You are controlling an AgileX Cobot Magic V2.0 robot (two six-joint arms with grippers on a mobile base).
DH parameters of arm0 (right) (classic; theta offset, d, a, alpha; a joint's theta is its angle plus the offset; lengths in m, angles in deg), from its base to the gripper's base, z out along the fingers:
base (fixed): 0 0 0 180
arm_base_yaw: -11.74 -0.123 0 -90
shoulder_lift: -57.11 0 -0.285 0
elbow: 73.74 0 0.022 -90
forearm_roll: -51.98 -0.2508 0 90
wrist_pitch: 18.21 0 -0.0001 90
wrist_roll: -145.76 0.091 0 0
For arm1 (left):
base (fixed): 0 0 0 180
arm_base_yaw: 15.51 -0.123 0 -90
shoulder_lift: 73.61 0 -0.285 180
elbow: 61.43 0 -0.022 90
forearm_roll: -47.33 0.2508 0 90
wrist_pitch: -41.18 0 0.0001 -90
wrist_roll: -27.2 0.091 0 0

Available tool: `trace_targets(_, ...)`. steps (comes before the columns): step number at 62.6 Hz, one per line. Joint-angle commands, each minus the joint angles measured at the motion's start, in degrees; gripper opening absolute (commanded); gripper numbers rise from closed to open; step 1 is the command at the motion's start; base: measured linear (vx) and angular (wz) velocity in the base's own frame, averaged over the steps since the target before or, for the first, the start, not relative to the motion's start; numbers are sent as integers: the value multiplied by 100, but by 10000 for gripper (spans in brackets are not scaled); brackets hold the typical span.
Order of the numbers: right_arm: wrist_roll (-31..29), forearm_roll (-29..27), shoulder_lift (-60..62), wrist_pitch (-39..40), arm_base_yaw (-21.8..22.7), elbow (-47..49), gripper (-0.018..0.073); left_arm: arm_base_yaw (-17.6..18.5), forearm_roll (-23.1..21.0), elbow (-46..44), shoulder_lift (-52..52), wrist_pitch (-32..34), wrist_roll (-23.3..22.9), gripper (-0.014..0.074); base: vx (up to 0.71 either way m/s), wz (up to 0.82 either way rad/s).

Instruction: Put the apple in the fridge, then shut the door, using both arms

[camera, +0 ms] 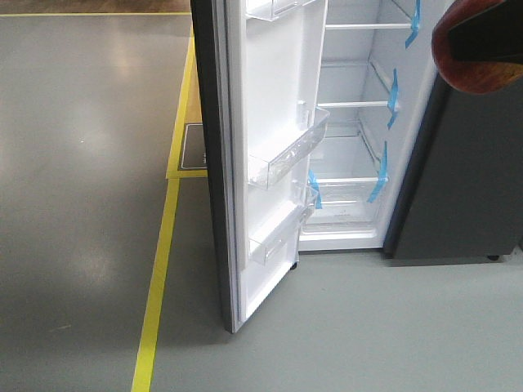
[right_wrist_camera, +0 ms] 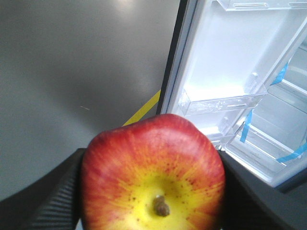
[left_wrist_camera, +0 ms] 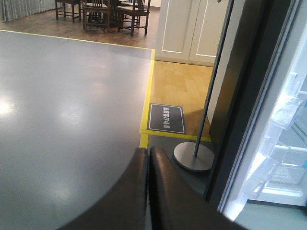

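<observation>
Two risks | right gripper [right_wrist_camera: 151, 203] clamped on apple [right_wrist_camera: 153, 163], held high, not yet inside fridge [camera: 351, 212] | left gripper [left_wrist_camera: 147, 191] jaws pressed together, empty | round apple could slip from grip, or clip clear bin [camera: 288, 153] on open door [camera: 274, 90]

Fridge [camera: 347, 82] mouth seemingly free beside door [camera: 274, 98]

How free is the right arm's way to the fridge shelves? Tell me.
Likely yes: the door stands wide open, and nothing shows between the shelves and the apple held in the right gripper.
</observation>
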Motion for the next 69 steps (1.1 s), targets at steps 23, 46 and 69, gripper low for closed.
trace_targets(23, -2, -166, 96, 372, 17, 182, -7, 12, -37, 162, 86, 394, -39, -6, 12, 2)
trace_targets(46, -2, -166, 96, 372, 17, 182, -7, 12, -37, 162, 86, 394, -39, -6, 11, 2)
trace_targets(69, -2, -166, 96, 372, 17, 182, -7, 12, -37, 162, 86, 394, -39, -6, 11, 1)
